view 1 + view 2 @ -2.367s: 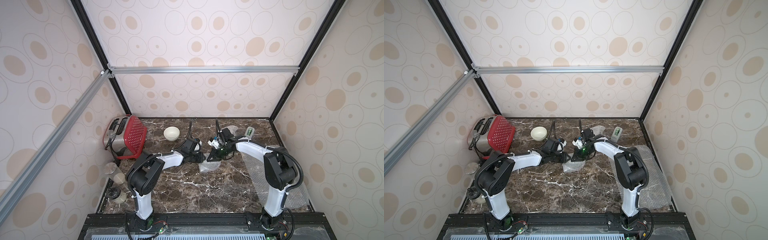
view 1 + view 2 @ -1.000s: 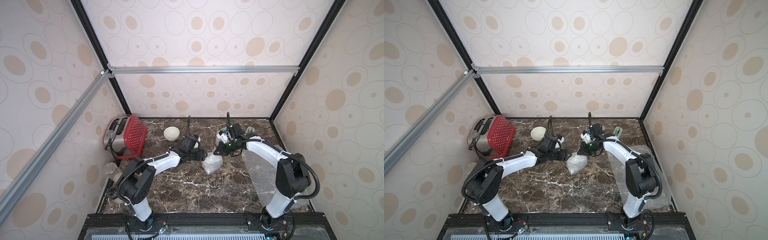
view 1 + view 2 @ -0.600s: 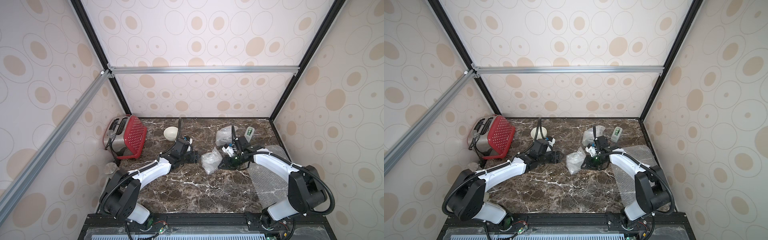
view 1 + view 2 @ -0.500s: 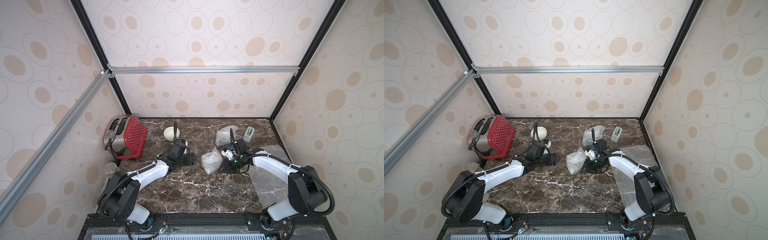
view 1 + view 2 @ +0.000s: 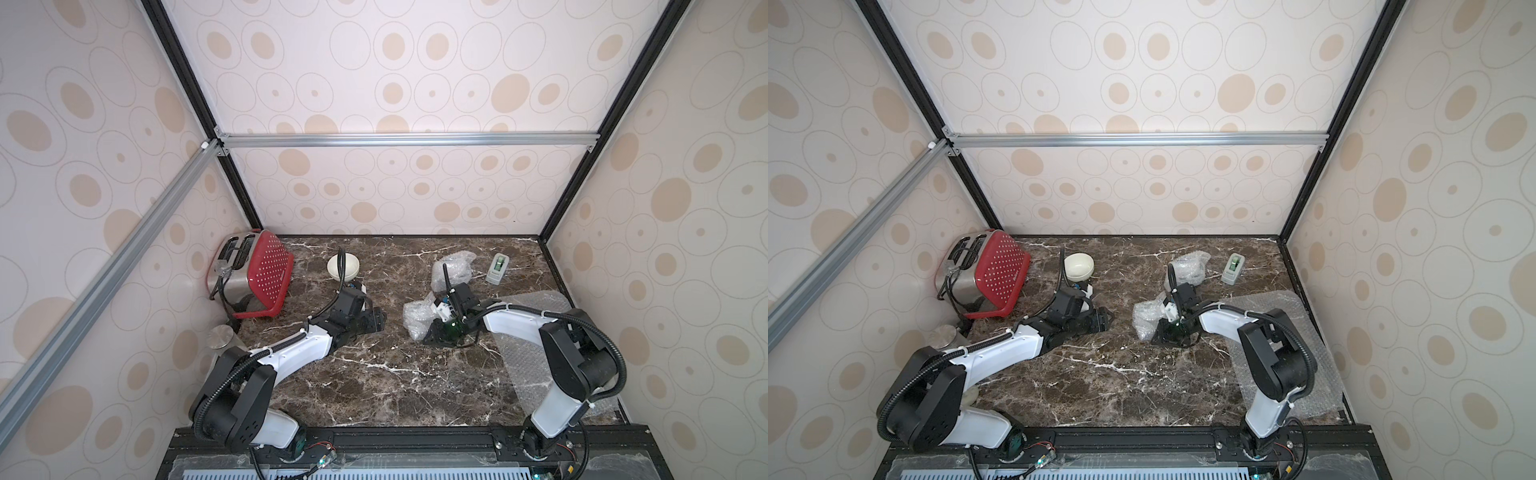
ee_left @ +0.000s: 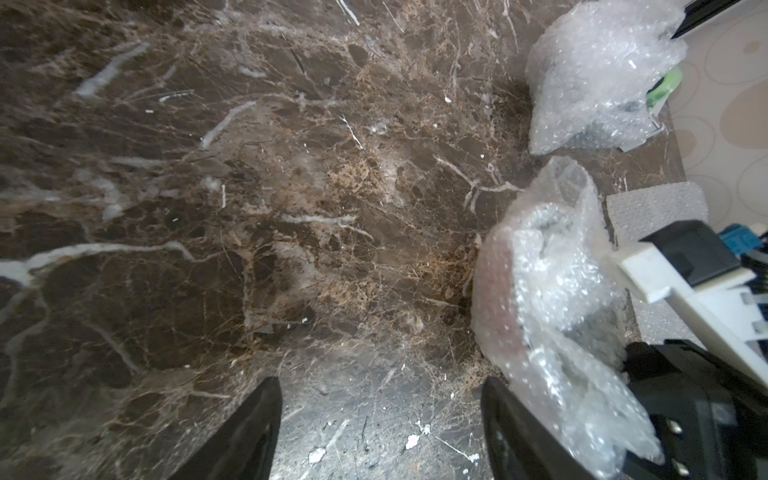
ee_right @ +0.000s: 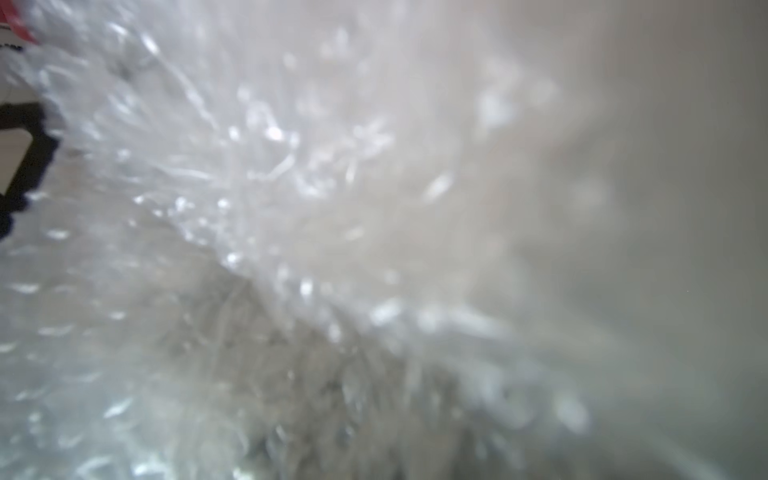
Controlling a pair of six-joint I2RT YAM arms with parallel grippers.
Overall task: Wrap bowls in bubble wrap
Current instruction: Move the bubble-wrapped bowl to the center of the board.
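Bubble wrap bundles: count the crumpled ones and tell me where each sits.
2. The back bundle lies beside the tape dispenser. The front bundle sits nearer the middle, at the right end effector. A flat sheet on the right is not counted.

The table (image 5: pixel 374 395) is dark brown marble with white veins. The toaster (image 5: pixel 268 270) is red with white dots, the bowl (image 5: pixel 351 266) cream, the bubble wrap (image 5: pixel 415 318) cloudy clear, the walls (image 5: pixel 395 83) pale with beige ovals.
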